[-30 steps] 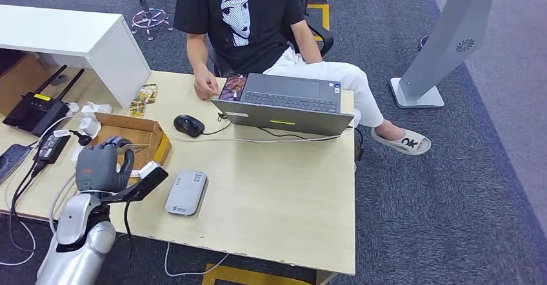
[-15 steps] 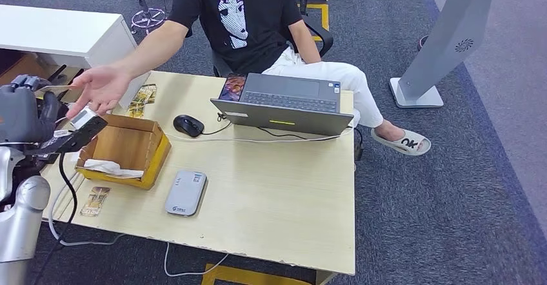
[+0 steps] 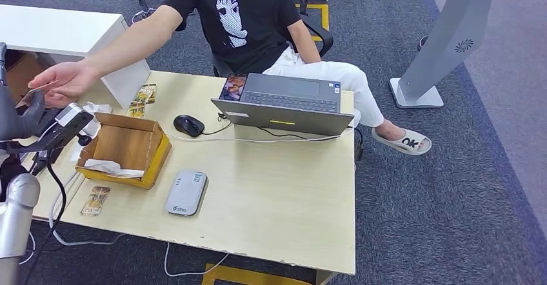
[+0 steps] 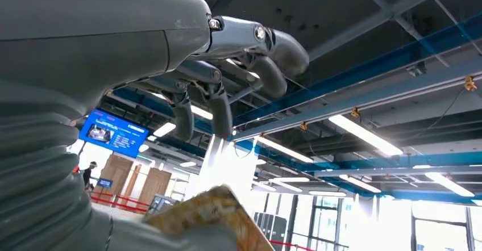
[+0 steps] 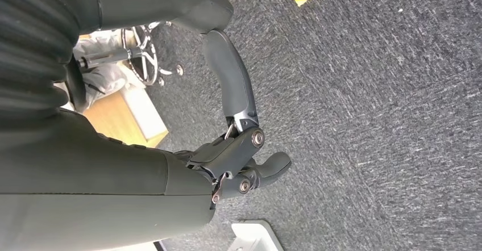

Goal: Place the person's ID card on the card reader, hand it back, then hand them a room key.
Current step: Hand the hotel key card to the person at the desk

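Observation:
My left hand (image 3: 15, 121) is raised at the far left, beyond the table's left end. It holds a gold-brown patterned card (image 3: 37, 89), which lies against the thumb in the left wrist view (image 4: 210, 214), under the curled fingers (image 4: 219, 100). The person's hand (image 3: 64, 80) reaches across and touches the card's far end. The grey card reader (image 3: 186, 193) lies bare on the wooden table (image 3: 271, 195) near its front edge. A second patterned card (image 3: 95, 201) lies flat at the table's front left. My right hand (image 5: 239, 160) hangs over the carpet, holding nothing.
An open cardboard box (image 3: 159, 149) stands left of the reader. A laptop (image 3: 284, 104), a black mouse (image 3: 188, 125) and a small stack of cards (image 3: 143, 97) sit at the table's far side. The person sits behind the table. Cables trail off the left end.
My left arm has lifted from the table by the box, up and to the left with the card. The person's arm has stretched out to meet it. The second card is uncovered.

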